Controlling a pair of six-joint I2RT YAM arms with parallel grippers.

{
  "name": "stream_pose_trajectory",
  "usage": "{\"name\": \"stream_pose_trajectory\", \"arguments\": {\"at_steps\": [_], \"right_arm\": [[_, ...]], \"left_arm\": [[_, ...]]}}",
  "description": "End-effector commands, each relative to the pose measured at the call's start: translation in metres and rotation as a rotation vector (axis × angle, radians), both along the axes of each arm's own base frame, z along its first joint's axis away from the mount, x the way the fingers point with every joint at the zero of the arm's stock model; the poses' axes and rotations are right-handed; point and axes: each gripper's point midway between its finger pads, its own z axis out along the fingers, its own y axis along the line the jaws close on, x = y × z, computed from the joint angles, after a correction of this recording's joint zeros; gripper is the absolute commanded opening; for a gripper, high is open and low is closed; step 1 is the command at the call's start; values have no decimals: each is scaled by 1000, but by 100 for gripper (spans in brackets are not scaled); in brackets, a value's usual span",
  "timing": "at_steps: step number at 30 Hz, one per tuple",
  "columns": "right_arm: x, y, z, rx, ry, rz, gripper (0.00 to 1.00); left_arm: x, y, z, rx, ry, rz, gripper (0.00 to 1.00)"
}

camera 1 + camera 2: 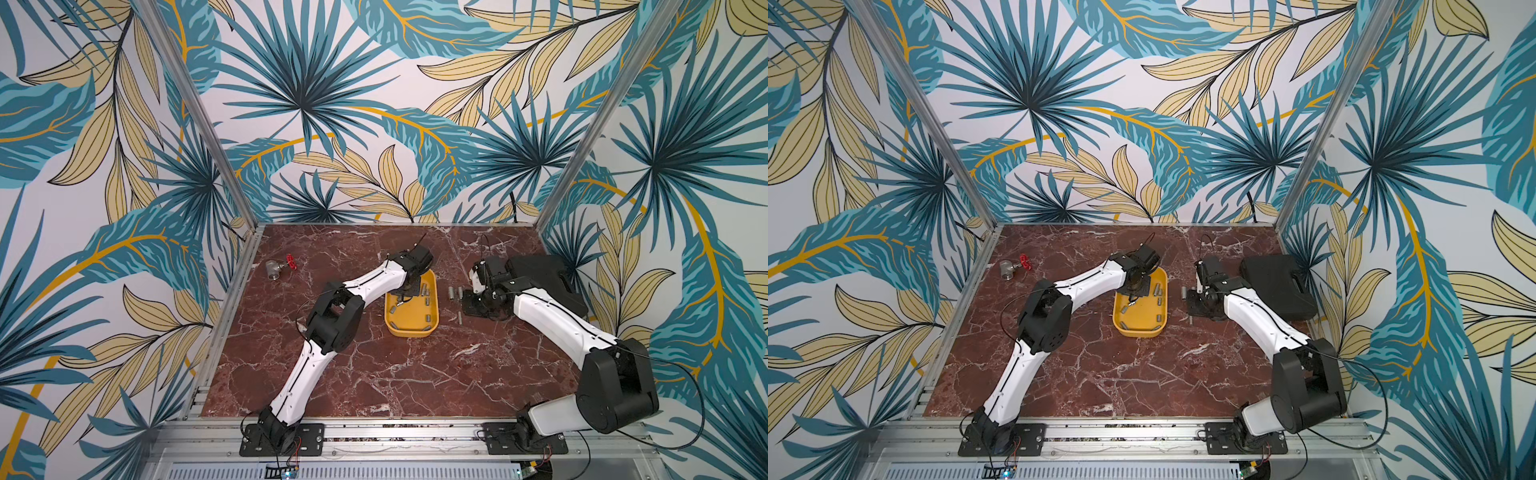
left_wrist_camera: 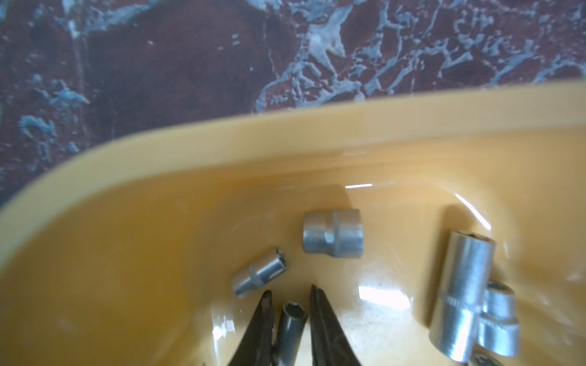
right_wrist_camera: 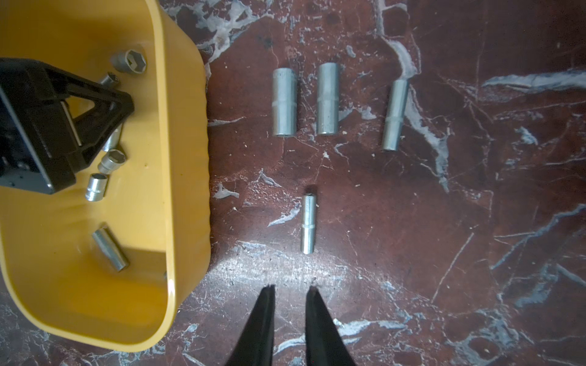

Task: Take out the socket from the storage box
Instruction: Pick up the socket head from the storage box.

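Note:
The storage box [image 1: 411, 332] [image 1: 1140, 330] is a shallow yellow tray mid-table, with several loose silver sockets in it. My left gripper [image 1: 409, 293] [image 2: 290, 290] reaches down into its far end. It is closing on a slim grey socket [image 2: 290, 329], which stands between the fingertips with its hex mouth showing. Close by on the tray floor lie a stubby socket [image 2: 333, 233], a small one [image 2: 260, 275] and a long one [image 2: 459, 294]. My right gripper [image 1: 470, 305] [image 3: 290, 287] hangs over the table right of the tray wall [image 3: 190, 158], part open, with nothing between its tips.
Three long sockets [image 3: 328, 98] and one slim socket [image 3: 308, 225] lie on the marble right of the tray, ahead of my right gripper. A black hard case [image 1: 540, 278] sits at the back right. A metal valve with a red handle [image 1: 280, 268] lies at the back left.

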Motion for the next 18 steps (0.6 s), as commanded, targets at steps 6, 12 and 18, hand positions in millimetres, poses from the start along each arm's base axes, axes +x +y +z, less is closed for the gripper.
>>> {"name": "stream_pose_trajectory", "arguments": {"at_steps": [6, 12, 18], "right_arm": [[-5, -3, -7, -7, 21, -8, 20], [-5, -3, -6, -7, 16, -6, 20], [-4, -3, -5, -8, 15, -6, 20]], "left_arm": [[-22, 2, -12, -6, 71, -37, 13], [-17, -5, 37, -71, -11, -53, 11], [-14, 8, 108, -150, -121, -56, 11]]}}
